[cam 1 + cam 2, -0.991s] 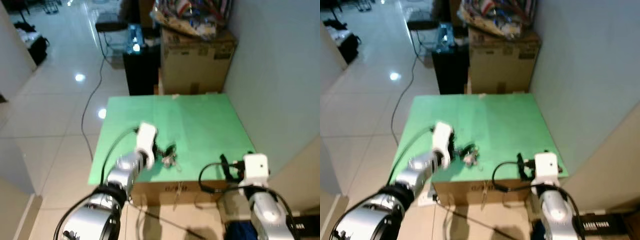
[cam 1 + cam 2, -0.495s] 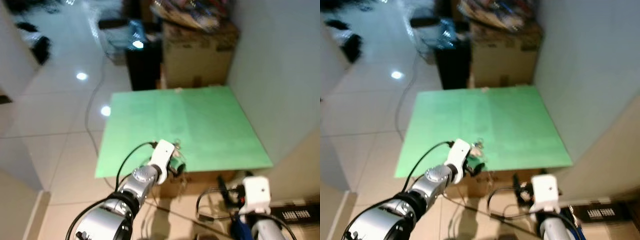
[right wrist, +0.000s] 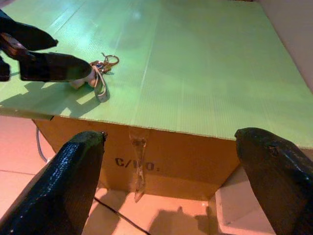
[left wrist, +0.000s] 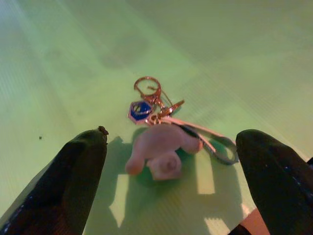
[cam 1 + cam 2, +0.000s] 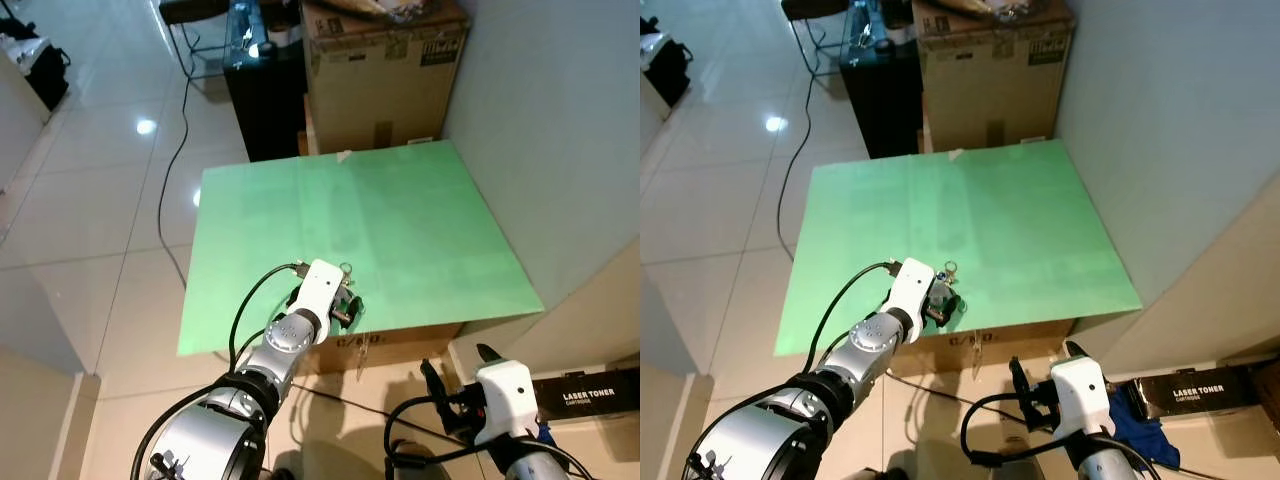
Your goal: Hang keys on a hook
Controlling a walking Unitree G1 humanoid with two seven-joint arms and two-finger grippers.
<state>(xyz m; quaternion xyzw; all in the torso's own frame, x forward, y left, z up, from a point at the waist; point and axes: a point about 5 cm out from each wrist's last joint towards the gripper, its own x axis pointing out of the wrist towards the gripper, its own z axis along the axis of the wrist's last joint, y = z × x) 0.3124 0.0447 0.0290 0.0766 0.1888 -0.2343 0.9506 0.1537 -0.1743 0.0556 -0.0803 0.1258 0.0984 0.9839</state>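
Fingers of our left gripper (image 4: 168,161) spread open, straddling keys (image 4: 164,134) on green board (image 5: 420,230); our right gripper (image 3: 171,181) open, low before box.

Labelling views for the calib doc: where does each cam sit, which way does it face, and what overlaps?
Left eye view: head camera, looking forward and down on the green board; left gripper at the keys, right gripper low before the box.
Right eye view: same scene, the stereo twin.
Left wrist view: looks along open fingers at the keys lying on the board.
Right wrist view: looks from below the board's near edge, between open fingers.
Shared: keys and board appear in all.
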